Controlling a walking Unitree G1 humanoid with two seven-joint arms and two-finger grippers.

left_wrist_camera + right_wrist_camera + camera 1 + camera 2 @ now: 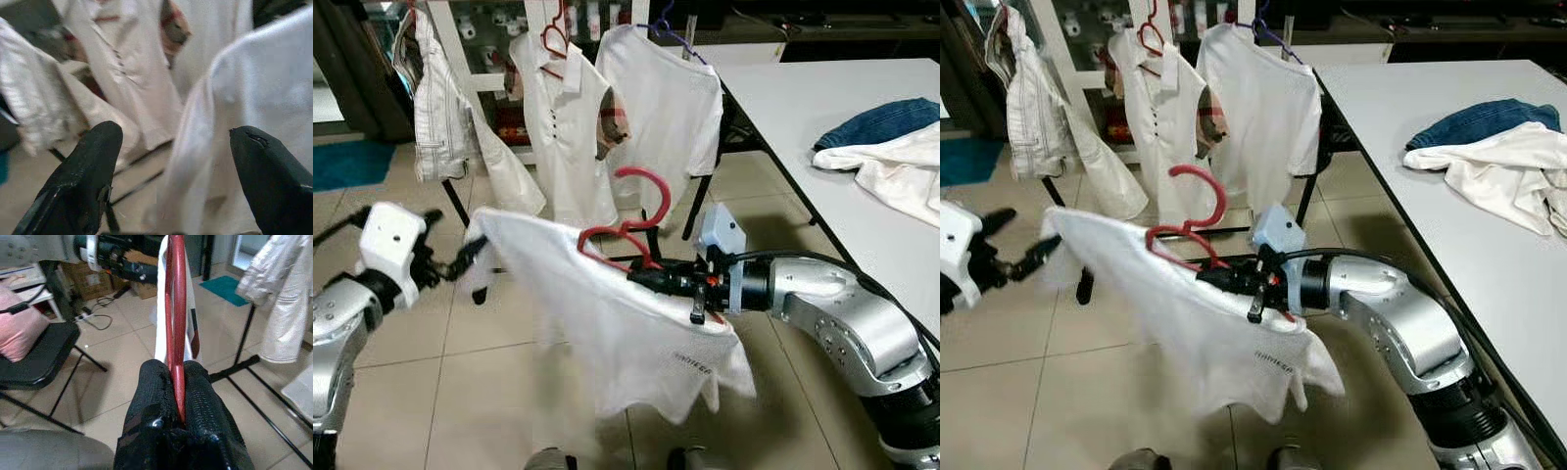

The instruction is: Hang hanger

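Over the tiled floor, in the head views, the right end effector is clamping a red hanger at its lower bar, holding it out in front of the rack. A white shirt is draping from the hanger. The left end effector is hovering at the shirt's far sleeve, fingers parted wide, gripping nothing. Behind, a polo, a tee and a jacket are hanging on the rack. Clothes are lying on the white surface to the right.

In the left wrist view, the two black fingers are standing well apart, with the shirt's sleeve between them.

In the right wrist view, the fingers are pinching the hanger's red bar tight, the shirt hanging beyond it, a black chair standing nearby.
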